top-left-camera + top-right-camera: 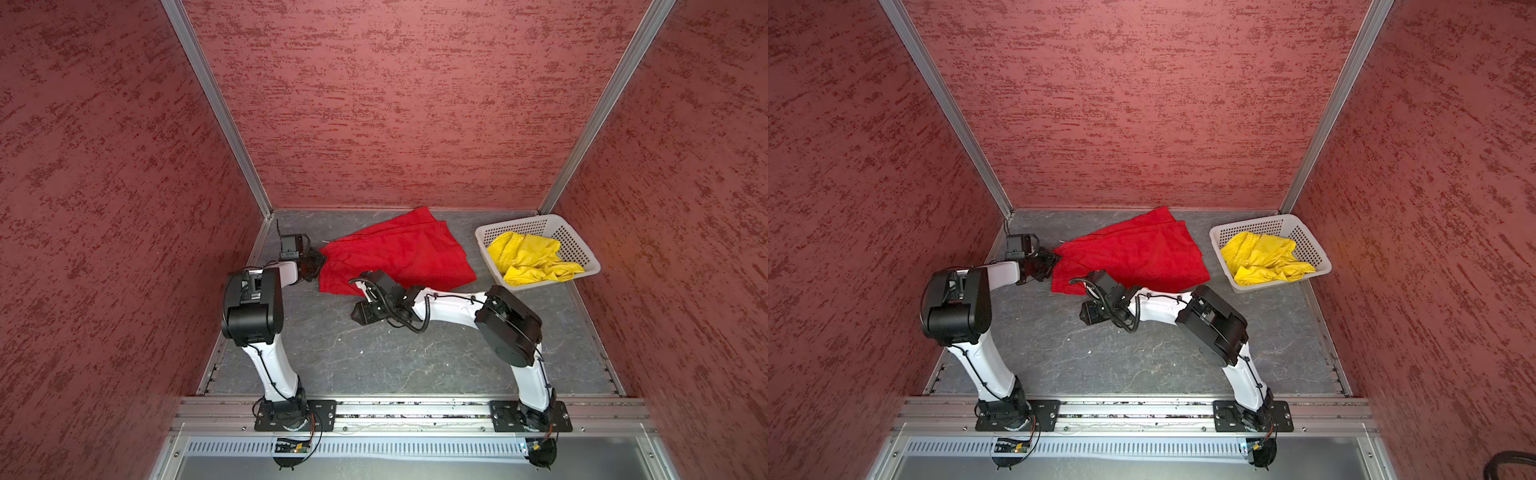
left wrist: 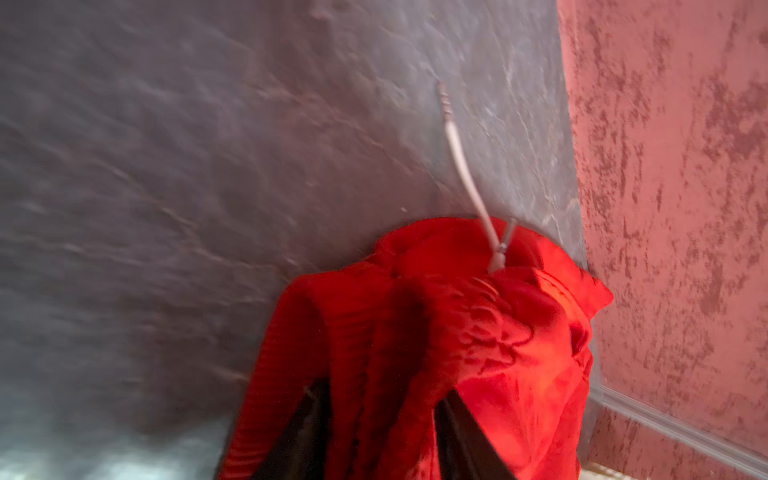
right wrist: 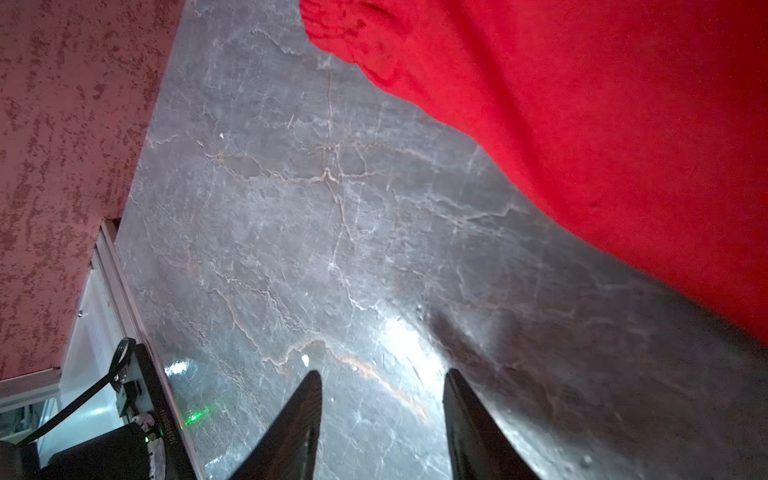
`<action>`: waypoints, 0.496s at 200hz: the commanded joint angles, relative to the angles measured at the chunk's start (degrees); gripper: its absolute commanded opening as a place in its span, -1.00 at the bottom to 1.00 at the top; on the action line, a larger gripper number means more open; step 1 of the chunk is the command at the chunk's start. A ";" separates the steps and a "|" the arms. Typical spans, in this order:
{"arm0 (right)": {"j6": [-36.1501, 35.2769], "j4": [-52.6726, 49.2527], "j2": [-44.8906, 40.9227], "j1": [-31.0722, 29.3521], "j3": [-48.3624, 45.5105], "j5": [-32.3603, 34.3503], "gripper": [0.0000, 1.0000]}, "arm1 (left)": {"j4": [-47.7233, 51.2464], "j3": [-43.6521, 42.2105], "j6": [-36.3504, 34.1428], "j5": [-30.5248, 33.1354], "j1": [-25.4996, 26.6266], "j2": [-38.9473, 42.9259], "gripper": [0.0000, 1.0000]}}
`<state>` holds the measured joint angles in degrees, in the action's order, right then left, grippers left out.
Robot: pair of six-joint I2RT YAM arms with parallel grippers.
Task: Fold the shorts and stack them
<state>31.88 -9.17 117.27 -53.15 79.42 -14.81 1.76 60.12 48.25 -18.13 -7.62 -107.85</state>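
- Top views, both alike: red shorts (image 1: pixel 399 257) spread flat toward the back of the grey table (image 1: pixel 374 353), gathered waist at the left, leg ends toward the right and the rear wall.
- Same views: yellow shorts (image 1: pixel 528 257) crumpled inside the white perforated basket (image 1: pixel 571 245) in the back right corner, well apart from the red pair.
- Same views: left gripper (image 1: pixel 313 266) right up against the waist corner of the red shorts, cloth drawn to it. Right gripper (image 1: pixel 358 314) low over bare table just in front of the red pair's near edge, pointing left, clear of the cloth.
- Left wrist view, blurred: red shorts (image 2: pixel 478 332) bunched over and between the two dark fingers (image 2: pixel 307 424), fingertips buried under the cloth. Fingers part-way apart, the gap packed with waistband. Clamped or merely pushed in: cannot tell.
- Same view: pale cord (image 2: pixel 465 166) trailing out of the waistband across the table.
- Right wrist view: dark fingers (image 3: pixel 299 424) parted by a moderate gap, with only bare table (image 3: pixel 311 208) between them. Jaws apart and empty.
- Same view: edge of the red shorts (image 3: pixel 602 124) lying beyond the fingertips and off to one side, near but not touching.
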 commanded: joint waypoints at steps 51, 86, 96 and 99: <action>-9.38 -13.10 -11.97 19.44 1.45 13.11 0.20 | 15.28 2.30 -9.91 8.79 3.46 17.06 0.90; -9.87 -15.67 -8.33 20.54 0.25 16.96 0.14 | 17.14 2.12 -10.05 8.71 5.07 20.99 0.99; -9.49 -15.22 -7.85 20.54 -0.77 17.01 0.13 | 17.60 2.20 -10.17 8.51 5.14 21.02 0.99; -9.35 -15.00 -7.79 20.52 -1.20 17.01 0.13 | 17.63 2.20 -10.26 8.38 5.22 20.93 0.99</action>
<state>23.33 -19.84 107.22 -31.88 80.68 -1.04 15.38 62.19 39.92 -10.76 -2.20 -86.46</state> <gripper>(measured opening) 0.568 0.995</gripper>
